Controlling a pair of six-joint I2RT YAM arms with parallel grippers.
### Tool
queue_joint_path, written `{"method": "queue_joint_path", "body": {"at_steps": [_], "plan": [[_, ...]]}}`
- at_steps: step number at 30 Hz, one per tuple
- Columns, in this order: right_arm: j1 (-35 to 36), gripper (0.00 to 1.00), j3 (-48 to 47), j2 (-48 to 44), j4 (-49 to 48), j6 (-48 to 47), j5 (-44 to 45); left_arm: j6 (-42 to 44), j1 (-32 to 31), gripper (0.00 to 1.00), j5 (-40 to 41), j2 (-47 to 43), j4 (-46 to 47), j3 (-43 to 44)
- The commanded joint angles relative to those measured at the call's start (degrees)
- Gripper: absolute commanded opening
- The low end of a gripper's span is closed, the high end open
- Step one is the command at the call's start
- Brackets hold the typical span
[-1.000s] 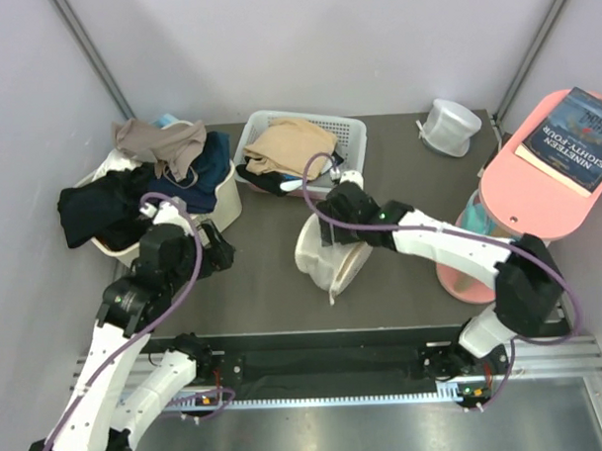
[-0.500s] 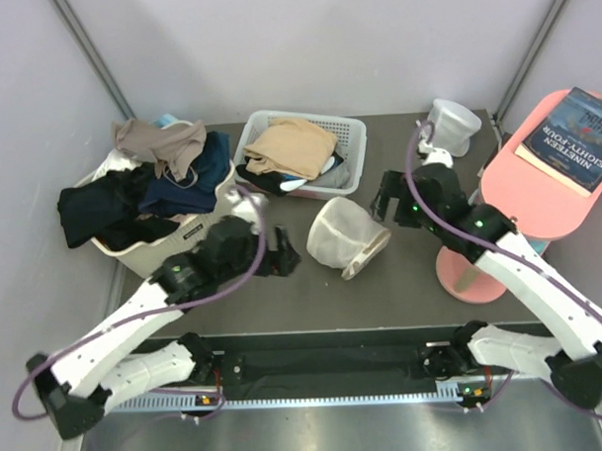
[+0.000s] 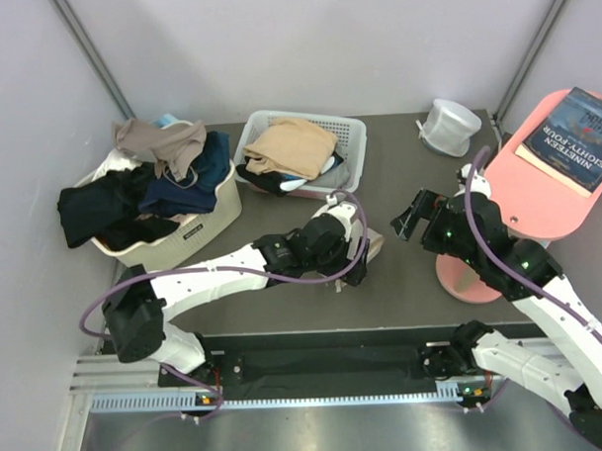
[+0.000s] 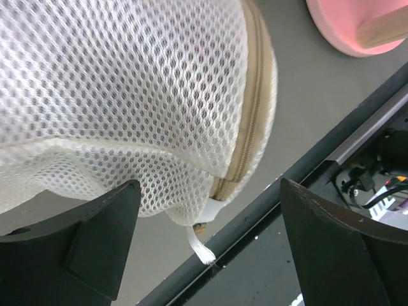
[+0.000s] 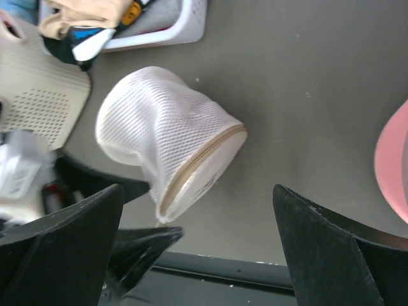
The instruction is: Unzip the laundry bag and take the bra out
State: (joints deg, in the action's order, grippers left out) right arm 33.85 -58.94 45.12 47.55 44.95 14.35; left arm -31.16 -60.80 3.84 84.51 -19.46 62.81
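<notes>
The laundry bag [image 5: 169, 143] lies on its side on the bench [image 5: 306, 95], centre-left in the right wrist view. Its tan zip [image 4: 252, 108] runs round the stiff base and looks closed; the bra inside cannot be made out through the mesh. The left hand [image 4: 209, 191] hangs right over the bag with its fingers spread wide, straddling the lower edge and gripping nothing. The right hand [image 5: 197, 191] is likewise fully spread and empty, apart from the bag toward the right. The main risk, I judge, is that nothing pins this light pouch. A pinch that lands on mesh rather than on the thin white ribbon tab [image 4: 203, 248] at the zip's end would only bunch the fabric. A tug along the zip could then drag the whole bag toward the near rail [image 4: 306, 172] instead of opening it. The tab itself could also slip from the fingers. A second, whiter pouch [image 3: 449, 126] at the upper right of the overhead view could be mistaken for the bag.
</notes>
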Motion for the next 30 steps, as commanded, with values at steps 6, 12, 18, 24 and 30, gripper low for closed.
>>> {"method": "queue_joint_path", "body": {"at_steps": [6,12,18,24,30], "plan": [[-0.53,1.0,-2.85,-1.62,3.08,1.82,-0.63,0.66,-0.2,0.46,-3.22,5.57,5.49,3.46],[-0.45,1.0,-2.94,-0.65,3.08,-1.43,-3.35,-1.45,-0.11,0.02,-3.49,6.19,5.41,5.39],[-0.53,1.0,-0.66,-0.3,-1.22,-4.34,-9.32,-8.29,0.06,0.0,2.65,2.25,5.14,6.01],[0.25,1.0,1.9,1.63,-7.2,-6.36,-17.06,-13.49,1.73,0.0,8.9,-3.99,4.97,5.75],[4.21,0.99,-0.65,4.8,-9.05,-8.03,-16.46,-17.44,5.94,0.0,11.46,-8.74,3.91,3.73]]}}
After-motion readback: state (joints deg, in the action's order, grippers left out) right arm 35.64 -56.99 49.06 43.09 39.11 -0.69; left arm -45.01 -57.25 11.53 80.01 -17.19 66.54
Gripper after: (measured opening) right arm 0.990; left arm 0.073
